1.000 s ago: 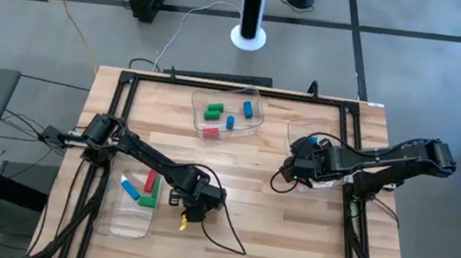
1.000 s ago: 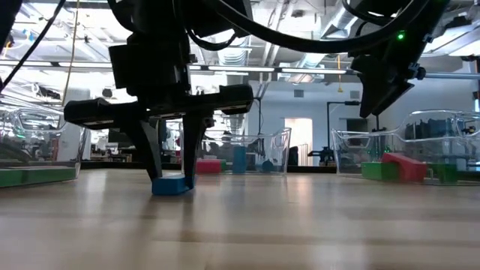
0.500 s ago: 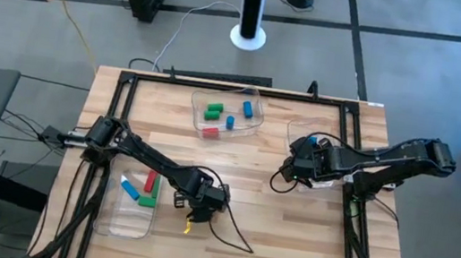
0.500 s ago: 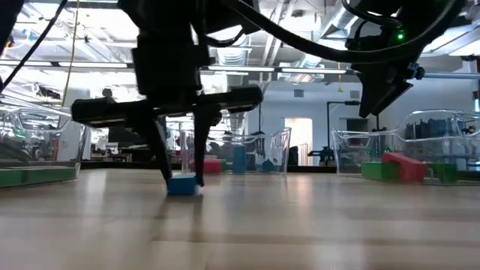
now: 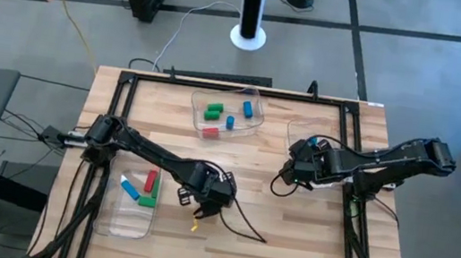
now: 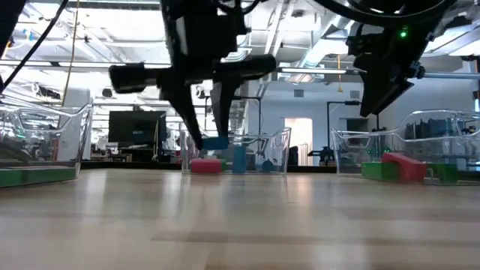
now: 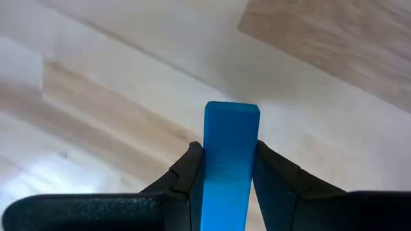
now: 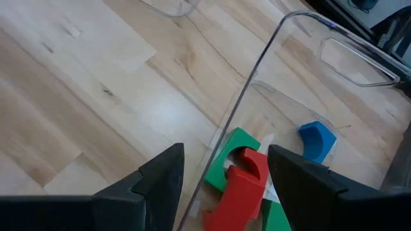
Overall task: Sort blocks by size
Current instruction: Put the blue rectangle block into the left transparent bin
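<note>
1. Our left gripper (image 7: 228, 168) is squeezed shut on a blue block (image 7: 230, 167). Its two fingers (image 7: 185, 179) press the block's flat sides.

2. In the low view the blue block hangs in the air, up off the table (image 5: 288, 237). From above, the left gripper sits near the middle of the table, a bit toward 7 o'clock.

3. The blue block is a bar. Its long way runs straight out past the fingertips, and its square end sticks out in front of them.

4. We think the block could slip. Only part of it is pinched, so a quick swing might tip it or let it drop.

5. The nearest tray (image 5: 130, 213) lies at 9 o'clock from the left gripper, with longer blocks inside. If we come in too low, the block's end could bump the tray wall.

6. Our right gripper (image 8: 221, 170) is partly open and holds nothing. It waits over the tray on the 3 o'clock side.
</note>
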